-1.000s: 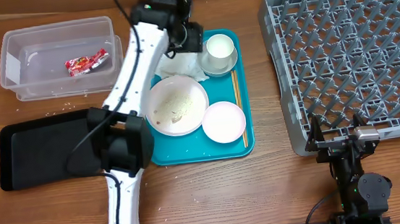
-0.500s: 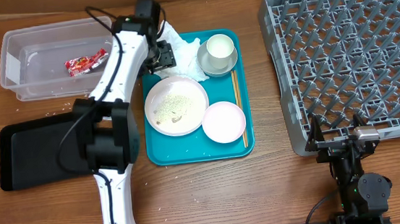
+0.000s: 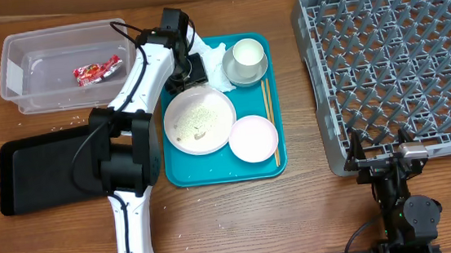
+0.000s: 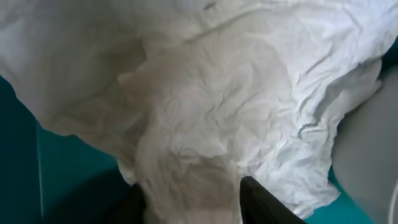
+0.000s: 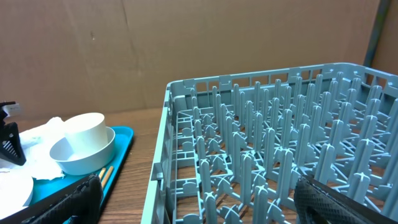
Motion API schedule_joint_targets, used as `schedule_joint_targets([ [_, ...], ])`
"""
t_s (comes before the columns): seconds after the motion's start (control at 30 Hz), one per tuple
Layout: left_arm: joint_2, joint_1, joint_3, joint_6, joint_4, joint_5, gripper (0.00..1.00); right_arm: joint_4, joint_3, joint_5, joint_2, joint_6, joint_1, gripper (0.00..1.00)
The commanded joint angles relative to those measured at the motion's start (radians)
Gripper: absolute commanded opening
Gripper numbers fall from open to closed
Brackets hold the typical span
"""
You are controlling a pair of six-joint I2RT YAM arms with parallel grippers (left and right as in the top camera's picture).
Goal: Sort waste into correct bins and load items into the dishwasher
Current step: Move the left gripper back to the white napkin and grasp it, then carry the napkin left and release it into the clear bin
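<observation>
My left gripper [image 3: 190, 67] is at the back left of the teal tray [image 3: 213, 170], closing on the crumpled white napkin [image 3: 209, 56]. The napkin fills the left wrist view [image 4: 205, 106], bunched between my two fingers [image 4: 193, 208]. The red sauce packet [image 3: 98, 70] lies in the clear tub [image 3: 13, 70]. The white plate [image 3: 200, 119] holds rice. A small bowl [image 3: 253, 137] sits to its right. The white cup [image 3: 248, 53] stands in the other bowl [image 3: 245, 76]. The chopsticks [image 3: 269, 114] lie along the tray's right edge. My right gripper [image 3: 384, 158] is open and empty by the grey dish rack [image 3: 399, 54].
The black tray [image 3: 41, 167] lies at the front left, partly under my left arm. Loose rice grains [image 3: 70, 122] lie on the table between tub and black tray. The right wrist view shows the rack [image 5: 280, 155], the cup [image 5: 87, 130] and the teal tray's corner [image 5: 122, 138].
My left gripper moved left from the cup's side, then shifted slightly back right and toward the plate. The right arm has not moved.
</observation>
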Motion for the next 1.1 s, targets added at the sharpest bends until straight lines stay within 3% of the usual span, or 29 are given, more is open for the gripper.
schedule_joint_targets([
  [0.0,-0.004,0.018,-0.003,-0.009,0.012,0.015,0.29,0.006,-0.01,-0.001,-0.008,-0.006,-0.004,1.0],
  [0.13,-0.005,0.029,0.007,-0.009,0.003,0.015,0.04,0.006,-0.01,-0.001,-0.008,-0.006,-0.004,1.0],
  [0.3,-0.007,0.031,0.08,-0.008,-0.076,0.015,0.04,0.006,-0.01,-0.001,-0.008,-0.006,-0.004,1.0],
  [0.77,-0.018,0.037,0.564,0.011,-0.471,-0.053,0.04,0.006,-0.01,-0.001,-0.008,-0.006,-0.004,1.0],
  [0.93,-0.018,0.057,0.637,0.021,-0.466,-0.152,0.04,0.006,-0.01,-0.001,-0.008,-0.006,-0.004,1.0],
  [1.07,-0.018,0.123,0.662,0.018,-0.424,-0.14,0.04,0.006,-0.01,-0.001,-0.008,-0.006,-0.004,1.0],
])
